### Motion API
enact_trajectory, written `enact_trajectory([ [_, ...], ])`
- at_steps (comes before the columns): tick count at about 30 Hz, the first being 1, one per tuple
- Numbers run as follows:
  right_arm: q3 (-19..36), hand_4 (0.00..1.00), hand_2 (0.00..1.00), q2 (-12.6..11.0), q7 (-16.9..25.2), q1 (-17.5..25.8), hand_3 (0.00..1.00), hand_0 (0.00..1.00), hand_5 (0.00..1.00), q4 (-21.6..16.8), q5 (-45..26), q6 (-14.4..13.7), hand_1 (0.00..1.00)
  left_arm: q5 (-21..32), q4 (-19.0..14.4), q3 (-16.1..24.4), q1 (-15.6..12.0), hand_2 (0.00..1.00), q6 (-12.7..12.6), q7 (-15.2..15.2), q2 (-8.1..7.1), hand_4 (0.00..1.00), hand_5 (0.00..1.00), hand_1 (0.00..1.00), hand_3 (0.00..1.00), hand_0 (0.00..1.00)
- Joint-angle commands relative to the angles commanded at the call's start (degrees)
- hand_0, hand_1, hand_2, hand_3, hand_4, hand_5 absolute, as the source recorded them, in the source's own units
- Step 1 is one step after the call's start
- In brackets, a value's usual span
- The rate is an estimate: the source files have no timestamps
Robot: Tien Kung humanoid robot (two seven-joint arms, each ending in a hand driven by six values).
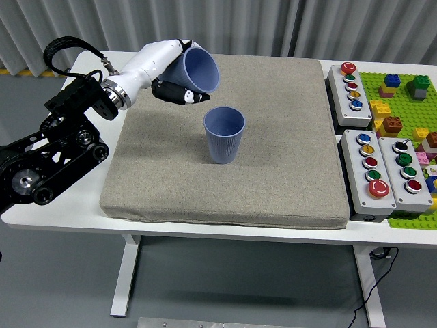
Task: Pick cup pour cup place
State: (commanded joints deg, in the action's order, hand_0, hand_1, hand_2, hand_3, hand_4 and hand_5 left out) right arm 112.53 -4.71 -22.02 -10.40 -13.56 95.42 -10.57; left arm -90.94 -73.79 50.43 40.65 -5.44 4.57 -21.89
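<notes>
1. White table (48, 212) on pale metal legs (128, 273).
2. Grey floor (61, 280) beneath.
3. Pleated grey curtain (273, 27) behind.
4. Black cable (379, 273) dangling lower right.
5. Possibly yellow-black tape (20, 71), far left.
</notes>
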Motion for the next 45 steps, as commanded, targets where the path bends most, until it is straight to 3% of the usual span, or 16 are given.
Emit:
enact_trajectory([
  [1, 0.0, 0.002, 0.508, 0.0, 0.0, 0.0, 0.576, 0.643, 0.002, 0.0, 0.0, 0.0, 0.600, 1.9, 0.1, 1.7, -0.9, 0.545, -0.3, -0.2, 0.22, 0.792, 0.266, 0.526, 0.580, 0.600],
  [4, 0.2, 0.002, 0.508, 0.1, 0.0, 0.1, 0.576, 0.643, 0.002, 0.0, 0.3, 0.1, 0.600, 8.8, 0.9, 7.6, -4.9, 0.547, -4.3, -1.7, 2.15, 0.793, 0.263, 0.537, 0.578, 0.604],
  [8, 0.3, 0.002, 0.508, 0.2, 0.0, 0.2, 0.576, 0.643, 0.002, 0.0, 0.4, 0.1, 0.600, 17.0, 2.1, 11.6, -8.2, 0.547, -6.2, -3.5, 3.60, 0.793, 0.263, 0.537, 0.578, 0.604],
  [14, 0.5, 0.002, 0.508, 0.3, 0.0, 0.4, 0.576, 0.643, 0.002, 0.0, 0.8, 0.2, 0.600, 25.2, 2.9, 13.5, -11.9, 0.554, -7.4, -5.7, 5.12, 0.797, 0.266, 0.544, 0.580, 0.610],
  [17, 0.6, 0.002, 0.508, 0.4, -0.1, 0.7, 0.576, 0.643, 0.002, 0.0, 0.9, 0.2, 0.600, 24.1, 1.9, 12.7, -13.6, 0.554, -10.8, -5.7, 5.94, 0.798, 0.266, 0.544, 0.576, 0.608],
  [21, 0.7, 0.002, 0.508, 0.6, -0.1, 1.1, 0.577, 0.643, 0.002, 0.0, 1.2, 0.2, 0.600, 17.7, 0.6, 9.8, -15.4, 0.555, -20.1, -7.6, 7.41, 0.800, 0.266, 0.547, 0.589, 0.609],
  [26, 0.9, 0.002, 0.508, 0.7, -0.1, 1.4, 0.577, 0.643, 0.002, -0.1, 1.7, 0.3, 0.600, 23.6, 2.4, 5.8, -17.3, 0.555, -31.5, -17.2, 10.17, 0.800, 0.266, 0.547, 0.589, 0.609],
  [30, 0.9, 0.002, 0.508, 0.8, -0.2, 1.5, 0.577, 0.643, 0.002, -0.1, 1.8, 0.3, 0.600, 30.6, 4.4, 3.4, -18.8, 0.565, -31.5, -25.6, 11.60, 0.799, 0.272, 0.558, 0.584, 0.610],
  [34, 1.0, 0.002, 0.508, 0.8, -0.2, 1.6, 0.577, 0.643, 0.002, -0.1, 2.0, 0.3, 0.600, 35.8, 6.5, 1.2, -20.1, 0.565, -31.5, -30.7, 12.51, 0.798, 0.277, 0.553, 0.597, 0.614],
  [36, 1.1, 0.002, 0.508, 0.8, -0.2, 1.6, 0.577, 0.643, 0.002, -0.1, 2.2, 0.4, 0.600, 37.2, 7.2, 0.2, -20.5, 0.565, -31.5, -32.3, 12.82, 0.798, 0.277, 0.553, 0.597, 0.614],
  [45, 1.0, 0.002, 0.509, 0.8, -0.1, 1.5, 0.576, 0.643, 0.002, 0.0, 2.0, 0.4, 0.600, 39.0, 9.4, -3.4, -20.8, 0.574, -31.5, -34.1, 13.52, 0.799, 0.282, 0.560, 0.612, 0.621],
])
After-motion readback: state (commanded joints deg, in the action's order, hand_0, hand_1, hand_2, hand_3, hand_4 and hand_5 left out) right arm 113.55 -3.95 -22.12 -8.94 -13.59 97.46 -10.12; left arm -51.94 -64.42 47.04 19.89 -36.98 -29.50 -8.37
